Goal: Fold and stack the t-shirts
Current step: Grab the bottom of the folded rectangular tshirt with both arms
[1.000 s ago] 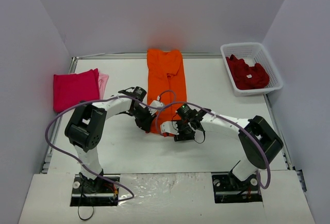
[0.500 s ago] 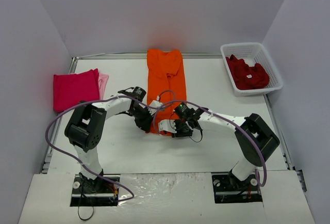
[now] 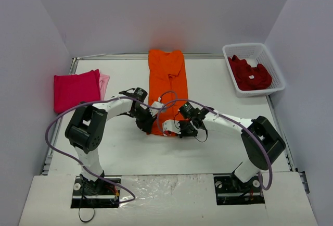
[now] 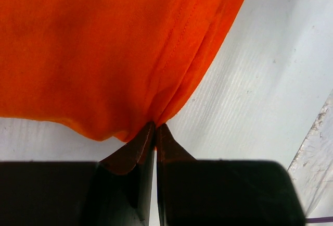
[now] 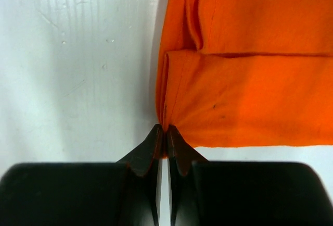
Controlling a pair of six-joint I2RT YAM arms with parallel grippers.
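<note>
The orange t-shirt (image 3: 167, 80) lies as a long strip from the far edge to mid-surface (image 3: 223, 137). The left claw (image 4: 155, 128) pinches its near-left corner and the right claw (image 5: 165, 128) its near-right corner. White surface shows on both sides.

The white table (image 3: 218, 88) is carrying an orange t-shirt (image 3: 167, 80) in the middle, a magenta-pink t-shirt (image 3: 75, 89) lying over a pale pink t-shirt (image 3: 104, 84) at the left, and a white basket (image 3: 244, 46) far right.
</note>
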